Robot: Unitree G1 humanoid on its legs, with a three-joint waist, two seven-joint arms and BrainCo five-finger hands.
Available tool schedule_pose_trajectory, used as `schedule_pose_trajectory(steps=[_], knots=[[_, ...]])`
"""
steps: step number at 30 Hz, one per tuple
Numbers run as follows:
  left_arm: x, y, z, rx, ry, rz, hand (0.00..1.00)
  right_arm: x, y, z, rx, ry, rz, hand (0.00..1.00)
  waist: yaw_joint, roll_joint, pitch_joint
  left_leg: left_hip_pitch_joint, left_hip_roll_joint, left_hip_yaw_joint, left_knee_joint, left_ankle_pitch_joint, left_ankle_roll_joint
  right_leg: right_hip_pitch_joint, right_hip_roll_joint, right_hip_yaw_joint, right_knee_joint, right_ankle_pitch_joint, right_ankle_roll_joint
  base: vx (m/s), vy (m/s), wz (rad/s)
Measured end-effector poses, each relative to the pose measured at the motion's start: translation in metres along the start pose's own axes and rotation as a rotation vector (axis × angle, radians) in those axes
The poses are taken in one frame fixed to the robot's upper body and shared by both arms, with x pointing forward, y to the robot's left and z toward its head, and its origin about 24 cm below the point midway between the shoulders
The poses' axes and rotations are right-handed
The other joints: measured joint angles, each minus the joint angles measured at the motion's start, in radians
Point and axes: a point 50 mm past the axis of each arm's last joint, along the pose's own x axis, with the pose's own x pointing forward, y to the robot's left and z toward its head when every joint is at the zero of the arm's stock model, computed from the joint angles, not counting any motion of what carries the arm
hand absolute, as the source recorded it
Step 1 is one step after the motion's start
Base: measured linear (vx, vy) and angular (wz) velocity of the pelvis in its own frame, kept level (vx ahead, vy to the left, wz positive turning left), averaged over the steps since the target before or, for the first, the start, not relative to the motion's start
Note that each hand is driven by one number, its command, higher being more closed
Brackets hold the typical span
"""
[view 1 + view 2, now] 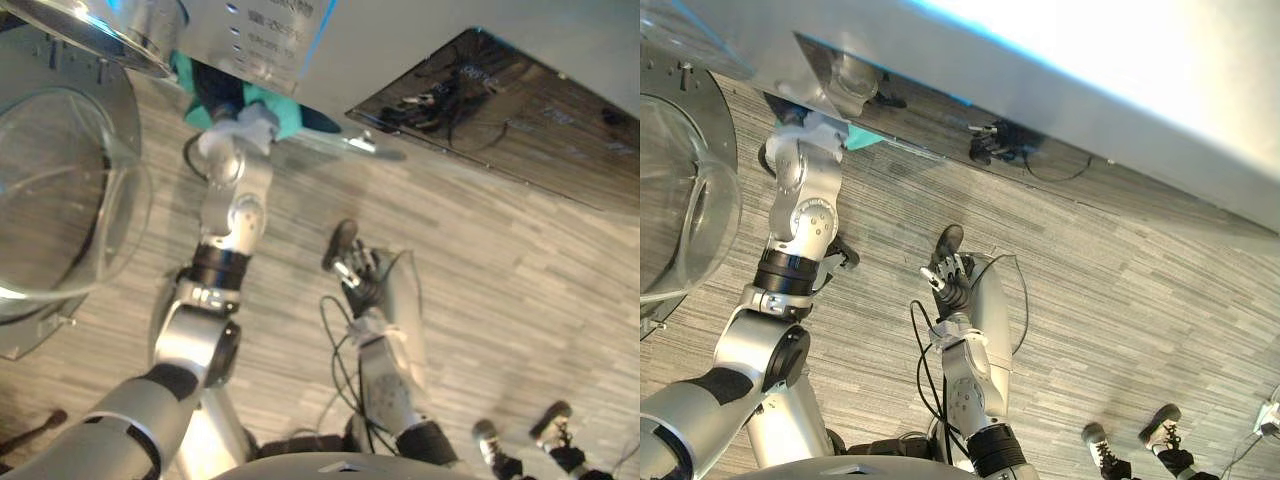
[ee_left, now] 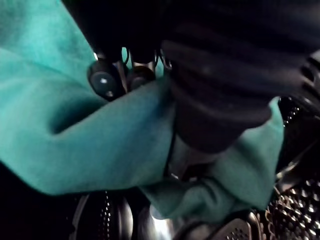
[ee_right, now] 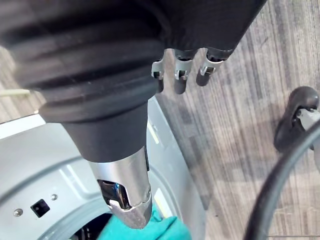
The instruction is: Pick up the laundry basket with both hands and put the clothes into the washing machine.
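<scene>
A teal cloth (image 1: 278,108) hangs in the mouth of the silver washing machine (image 1: 400,45) at the top of the left eye view. My left hand (image 1: 216,96) reaches into that opening. In the left wrist view its dark fingertips (image 2: 104,80) curl into the teal cloth (image 2: 100,145), with the perforated drum (image 2: 295,205) behind. My right hand (image 1: 358,270) hangs low over the wooden floor, apart from the machine, fingers relaxed and holding nothing. The right wrist view shows its fingers (image 3: 180,75), the machine front (image 3: 45,165) and a bit of teal cloth (image 3: 160,230).
The machine's round glass door (image 1: 60,200) stands swung open at the left, close beside my left arm. A person's two shoes (image 1: 520,440) rest on the floor at the lower right. Grey wood-plank floor (image 1: 520,270) stretches to the right.
</scene>
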Motion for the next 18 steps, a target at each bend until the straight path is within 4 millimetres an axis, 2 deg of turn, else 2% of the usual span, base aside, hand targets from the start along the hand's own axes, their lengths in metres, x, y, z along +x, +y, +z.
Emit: schedule_pose_trajectory(steps=[1,2,3,4,6,7,9,10,12,13,14,15,16,17,18], knots=[[0.008,-0.025,0.011,-0.034,-0.028,-0.065,1.0,0.0,0.0,0.002,0.019,-0.007,-0.001,0.0,-0.004,0.0,0.0,-0.002,0.007,0.007,-0.001,0.001,0.001,-0.005,0.006,0.0,-0.01,0.01,-0.003,-0.04,-0.039,-0.2],[0.013,-0.036,0.016,-0.042,-0.039,-0.094,1.0,0.0,0.0,0.002,0.021,-0.007,0.001,0.0,-0.006,0.0,0.0,-0.003,0.01,0.009,-0.001,0.001,0.001,-0.006,0.009,0.0,-0.014,0.013,-0.003,-0.04,-0.038,-0.23],[0.021,-0.045,0.02,-0.034,-0.045,-0.124,1.0,0.0,0.001,0.002,0.022,-0.007,0.008,0.0,-0.007,-0.001,0.0,-0.003,0.015,0.012,-0.002,0.001,0.001,-0.007,0.017,0.001,-0.024,0.021,-0.002,-0.03,-0.026,-0.22],[0.029,-0.039,0.025,0.009,-0.055,-0.132,1.0,0.0,0.001,0.002,0.024,-0.01,0.01,0.0,-0.006,-0.001,0.001,-0.003,0.021,0.022,-0.012,0.005,0.006,-0.012,0.026,0.002,-0.042,0.035,-0.004,-0.04,-0.026,-0.25],[0.041,-0.055,0.04,-0.039,-0.064,-0.142,1.0,0.001,0.004,0.007,0.029,-0.031,0.025,0.0,-0.006,-0.004,0.002,-0.02,0.02,0.033,-0.033,0.019,0.014,-0.031,0.034,0.0,-0.069,0.061,-0.006,-0.04,-0.007,-0.18],[0.048,-0.071,0.05,-0.041,-0.07,-0.177,1.0,0.002,0.005,0.009,0.032,-0.04,0.036,0.0,-0.01,-0.01,0.005,-0.034,0.02,0.036,-0.039,0.025,0.019,-0.041,0.036,-0.006,-0.083,0.076,-0.007,-0.04,0.025,-0.11],[0.05,-0.08,0.057,-0.032,-0.074,-0.209,1.0,0.002,0.006,0.014,0.046,-0.061,0.042,0.0,-0.018,-0.012,0.006,-0.052,0.019,0.035,-0.04,0.029,0.026,-0.054,0.036,-0.012,-0.087,0.089,-0.007,-0.02,0.036,-0.05],[0.05,-0.083,0.058,0.005,-0.08,-0.226,0.0,0.002,0.004,0.019,0.062,-0.078,0.037,0.0,-0.017,-0.012,0.007,-0.055,0.019,0.035,-0.038,0.029,0.026,-0.055,0.035,-0.013,-0.089,0.095,-0.007,-0.01,0.041,-0.02],[0.05,-0.084,0.061,0.154,-0.135,-0.262,0.0,0.0,0.001,0.023,0.069,-0.097,0.03,0.0,-0.015,-0.012,0.007,-0.056,0.019,0.036,-0.04,0.029,0.026,-0.054,0.035,-0.013,-0.098,0.102,-0.006,-0.01,0.037,-0.03],[0.052,-0.089,0.064,0.392,-0.217,-0.313,0.0,0.0,-0.001,0.027,0.068,-0.114,0.039,0.0,-0.013,-0.012,0.007,-0.057,0.018,0.036,-0.041,0.029,0.026,-0.053,0.036,-0.014,-0.1,0.105,-0.005,0.0,0.0,0.0],[0.053,-0.093,0.065,0.506,-0.251,-0.341,0.0,-0.001,-0.002,0.029,0.067,-0.123,0.044,0.0,-0.012,-0.012,0.007,-0.057,0.018,0.036,-0.041,0.029,0.026,-0.052,0.036,-0.014,-0.1,0.106,-0.005,0.0,0.0,0.0],[0.053,-0.101,0.066,0.825,-0.362,-0.403,0.0,-0.001,-0.004,0.033,0.068,-0.14,0.049,0.0,-0.011,-0.012,0.007,-0.057,0.018,0.035,-0.039,0.029,0.026,-0.05,0.036,-0.014,-0.105,0.107,-0.004,0.0,0.0,0.0],[0.053,-0.104,0.065,1.057,-0.442,-0.446,0.0,-0.002,-0.005,0.035,0.075,-0.152,0.055,0.0,-0.011,-0.012,0.007,-0.057,0.019,0.034,-0.039,0.029,0.026,-0.047,0.036,-0.015,-0.107,0.107,-0.003,-0.04,0.032,0.0],[0.052,-0.101,0.059,1.403,-0.554,-0.508,0.0,-0.004,-0.007,0.037,0.094,-0.165,0.064,0.0,-0.013,-0.012,0.007,-0.056,0.019,0.033,-0.039,0.029,0.026,-0.045,0.037,-0.016,-0.112,0.108,-0.002,-0.04,0.027,-0.02],[0.052,-0.098,0.056,1.573,-0.618,-0.529,0.0,-0.004,-0.008,0.038,0.107,-0.17,0.073,0.0,-0.014,-0.012,0.007,-0.056,0.019,0.033,-0.04,0.029,0.026,-0.044,0.038,-0.016,-0.115,0.109,-0.001,0.0,0.0,0.0]])
